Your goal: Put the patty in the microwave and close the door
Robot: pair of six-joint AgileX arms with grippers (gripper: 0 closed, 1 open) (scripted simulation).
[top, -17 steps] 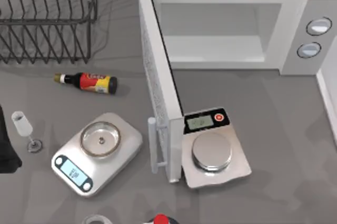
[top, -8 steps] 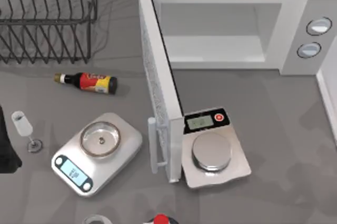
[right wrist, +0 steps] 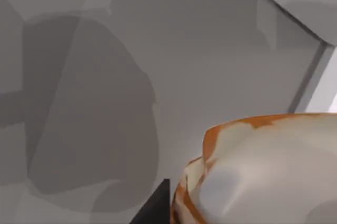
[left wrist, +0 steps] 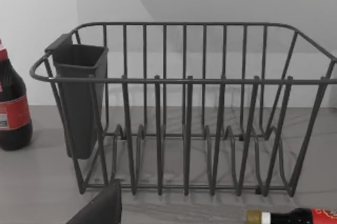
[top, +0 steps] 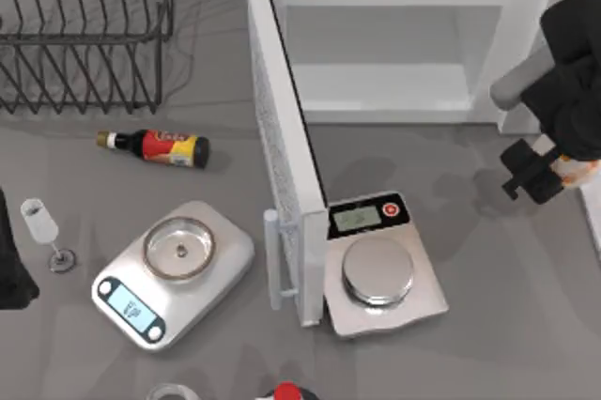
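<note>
At the table's right edge, right jaws (top: 549, 173) clamp the patty (top: 575, 169); microwave (top: 404, 53) gapes.

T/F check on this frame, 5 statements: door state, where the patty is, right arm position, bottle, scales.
1. The door of the microwave stands open. True.
2. The patty lies inside the cavity. False: it is at the right gripper, outside, by the table's right edge.
3. The right gripper is at the right, in front of the knob panel. True.
4. The bottle stands upright. False: it lies on its side.
5. Both scales carry a patty. False: neither does.
</note>
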